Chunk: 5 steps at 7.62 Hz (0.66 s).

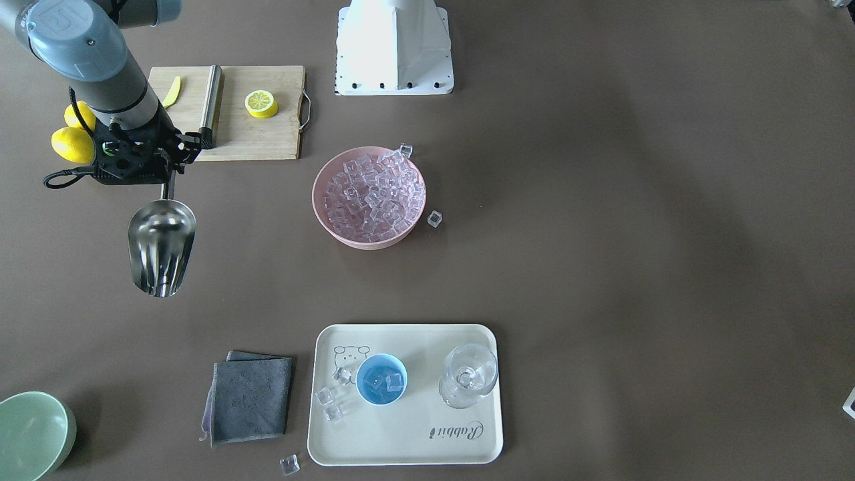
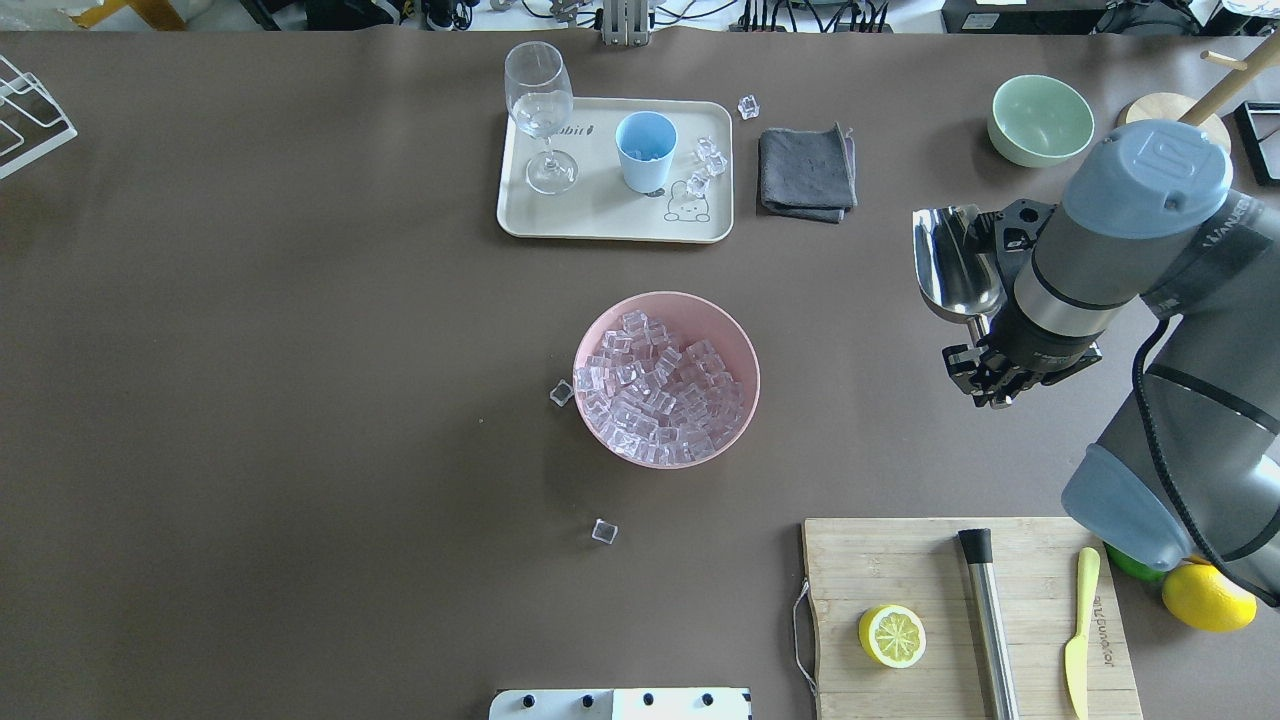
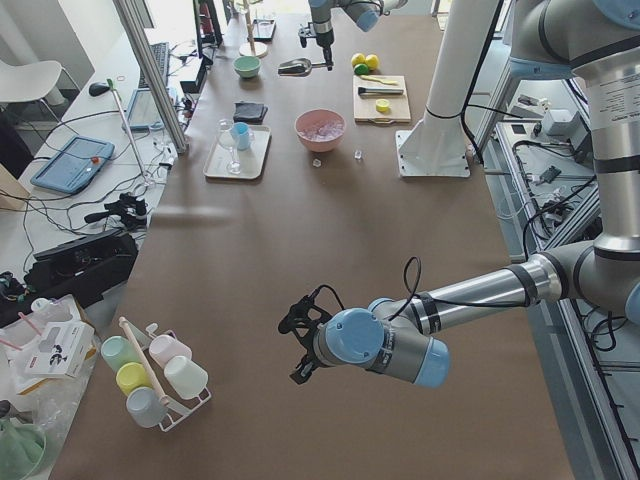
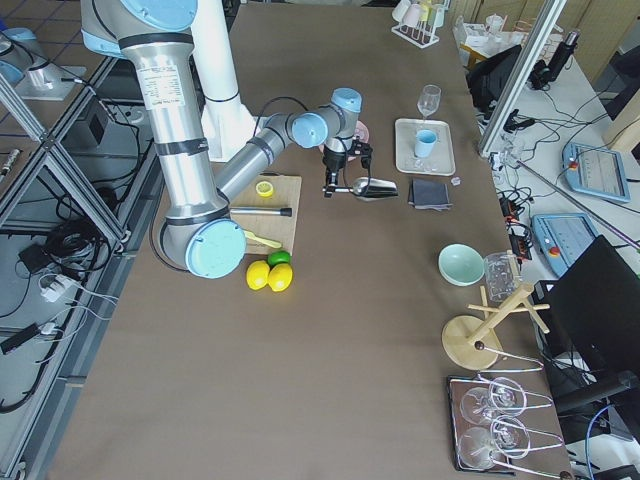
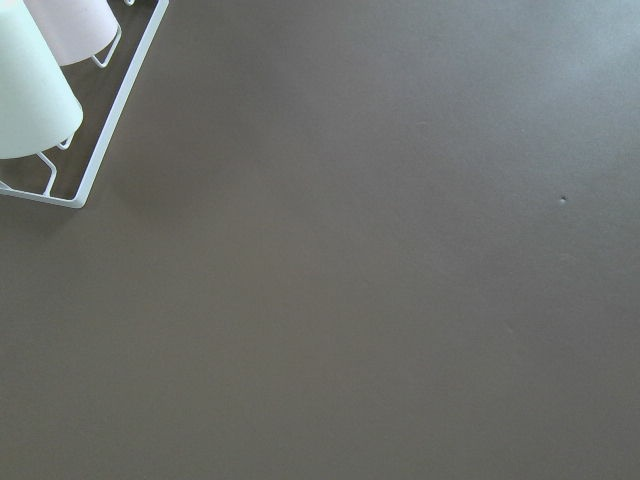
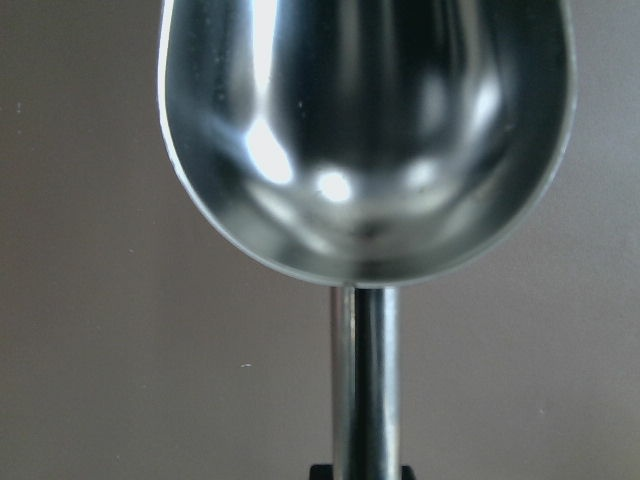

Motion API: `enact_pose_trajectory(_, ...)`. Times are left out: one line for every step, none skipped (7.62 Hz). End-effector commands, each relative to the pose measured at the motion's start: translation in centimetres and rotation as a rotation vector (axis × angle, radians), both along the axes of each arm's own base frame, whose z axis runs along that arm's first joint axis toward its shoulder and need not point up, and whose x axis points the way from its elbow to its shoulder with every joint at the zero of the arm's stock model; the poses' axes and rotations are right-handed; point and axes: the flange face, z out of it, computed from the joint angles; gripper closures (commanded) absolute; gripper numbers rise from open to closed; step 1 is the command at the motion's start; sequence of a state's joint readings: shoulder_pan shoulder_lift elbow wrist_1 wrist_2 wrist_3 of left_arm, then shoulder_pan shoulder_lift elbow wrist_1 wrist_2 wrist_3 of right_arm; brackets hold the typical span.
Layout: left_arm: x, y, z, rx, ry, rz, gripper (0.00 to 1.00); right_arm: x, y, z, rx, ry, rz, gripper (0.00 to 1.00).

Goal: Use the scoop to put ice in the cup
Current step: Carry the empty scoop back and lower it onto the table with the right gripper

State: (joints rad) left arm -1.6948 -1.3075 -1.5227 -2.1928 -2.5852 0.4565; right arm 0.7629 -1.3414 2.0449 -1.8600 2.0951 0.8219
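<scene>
While my right gripper was clamped on the thin rod handle of the scoop, its trough hung empty over bare table, well apart from the pink bowl heaped with ice. The cup stood on the tray with two cubes in it, near the stemmed glass. My worry was the pour: the scoop's mouth looked wider than the cup, so a quick tip could send cubes over the rim (loose cubes lay on the tray beside it), and a careless swing might catch the glass. The rod could also twist under a full load. My left gripper showed only from the side; it was wide open. The tray read "Rabbit".
</scene>
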Motion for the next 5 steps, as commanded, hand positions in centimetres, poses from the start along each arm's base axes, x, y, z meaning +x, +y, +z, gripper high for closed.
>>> enact_pose_trajectory(-0.1, 0.3, 0.4, -0.009, 0.005, -0.002, 0.01, -3.4, 2.7, 4.1, -0.066, -0.046, 0.073, 1.0)
enact_pose_trajectory(-0.1, 0.2, 0.3, -0.007, 0.005, -0.002, 0.01, -4.2, 3.3, 4.3, -0.07, -0.05, 0.06, 1.0)
enact_pose_trajectory(-0.1, 0.2, 0.2, -0.007, 0.005, -0.003, 0.01, -4.8, 3.5, 4.6, -0.075, -0.044, 0.05, 1.0)
enact_pose_trajectory(-0.1, 0.2, 0.3, -0.009, 0.004, -0.003, 0.01, -5.3, 4.0, 5.1, -0.085, -0.04, 0.035, 1.0)
enact_pose_trajectory(-0.1, 0.2, 0.4, -0.012, -0.001, -0.006, 0.01, -5.7, 4.3, 5.3, -0.1, -0.043, 0.02, 1.0)
